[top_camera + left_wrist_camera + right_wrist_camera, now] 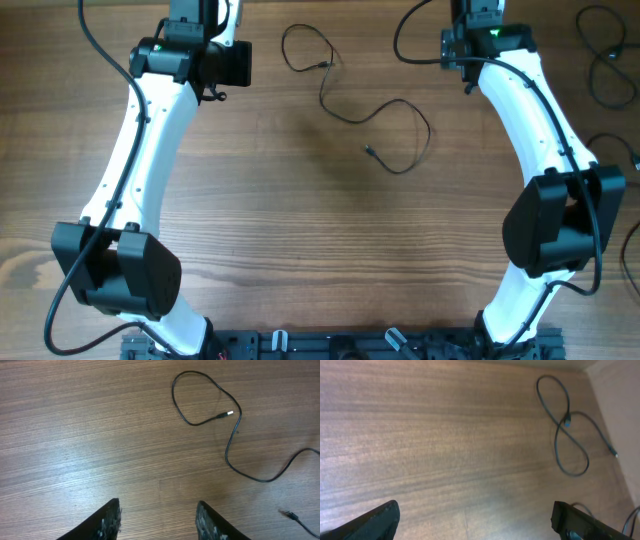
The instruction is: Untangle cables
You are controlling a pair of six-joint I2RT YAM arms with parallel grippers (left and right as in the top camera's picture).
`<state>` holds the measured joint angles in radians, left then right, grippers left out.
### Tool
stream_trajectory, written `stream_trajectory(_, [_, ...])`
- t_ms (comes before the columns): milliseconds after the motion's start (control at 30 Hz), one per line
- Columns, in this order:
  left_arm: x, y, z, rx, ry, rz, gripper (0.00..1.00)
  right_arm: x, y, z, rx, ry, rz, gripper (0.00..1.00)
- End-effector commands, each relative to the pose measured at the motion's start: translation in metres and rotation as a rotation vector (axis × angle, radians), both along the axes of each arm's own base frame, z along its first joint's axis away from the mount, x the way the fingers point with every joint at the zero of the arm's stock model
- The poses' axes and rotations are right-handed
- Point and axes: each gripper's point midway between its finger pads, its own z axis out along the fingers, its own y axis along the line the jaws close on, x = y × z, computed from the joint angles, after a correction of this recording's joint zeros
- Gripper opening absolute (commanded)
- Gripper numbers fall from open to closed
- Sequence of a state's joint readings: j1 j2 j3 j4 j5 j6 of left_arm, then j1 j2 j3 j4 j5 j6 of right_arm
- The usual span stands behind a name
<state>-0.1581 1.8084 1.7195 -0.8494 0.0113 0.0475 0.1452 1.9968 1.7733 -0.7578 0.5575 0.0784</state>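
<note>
I'm hovering my left gripper [158, 505] and right gripper [475, 507], both spread, empty; cable [231, 440] is lying ahead-right of the left, probably needing a reach and pinch.

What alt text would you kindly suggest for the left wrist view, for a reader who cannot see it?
A thin black cable lies loose on a wooden table, curling into a loop that its plug end almost closes, then snaking off to the right. The left gripper shows at the bottom edge, open over bare wood and holding nothing.
</note>
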Motion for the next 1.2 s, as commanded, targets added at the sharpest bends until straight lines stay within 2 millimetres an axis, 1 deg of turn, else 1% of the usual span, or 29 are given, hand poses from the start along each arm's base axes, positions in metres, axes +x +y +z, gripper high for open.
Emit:
stream_trajectory(0, [0.000, 0.001, -0.004, 0.021, 0.009, -0.007, 0.50, -0.014, 0.003, 0.005, 0.061, -0.017, -0.045, 0.99])
stream_trajectory(100, [0.000, 0.001, -0.004, 0.021, 0.008, -0.007, 0.50, -0.025, 0.012, -0.017, 0.130, 0.049, -0.032, 1.00])
stream_trajectory(233, [0.001, 0.002, -0.004, 0.021, 0.004, -0.006, 0.50, -0.050, 0.037, -0.051, 0.287, 0.183, 0.003, 1.00])
stream_trajectory(333, [0.004, 0.001, -0.002, 0.019, -0.009, -0.006, 0.50, -0.061, 0.048, -0.066, 0.319, 0.244, 0.038, 1.00])
stream_trajectory(433, [0.003, 0.001, -0.002, 0.022, -0.007, -0.009, 0.50, -0.064, 0.050, -0.070, 0.299, 0.258, 0.062, 1.00])
stream_trajectory(533, [0.004, 0.004, -0.002, 0.023, -0.007, -0.006, 0.50, -0.069, 0.042, -0.068, 0.260, 0.241, 0.060, 1.00])
stream_trajectory(800, [0.007, 0.024, -0.002, 0.016, -0.008, 0.034, 0.50, -0.091, 0.039, -0.061, 0.261, 0.135, 0.097, 1.00])
stream_trajectory(933, [0.007, 0.029, -0.002, 0.001, -0.006, 0.040, 0.50, -0.098, 0.039, -0.059, 0.261, 0.106, 0.118, 1.00])
stream_trajectory(1033, [0.008, 0.028, -0.001, -0.002, -0.008, 0.037, 0.50, -0.100, 0.046, -0.065, 0.300, 0.113, 0.143, 1.00])
stream_trajectory(1167, [0.009, 0.028, 0.000, -0.003, -0.015, 0.037, 0.50, -0.104, 0.063, -0.080, 0.397, 0.152, 0.168, 1.00])
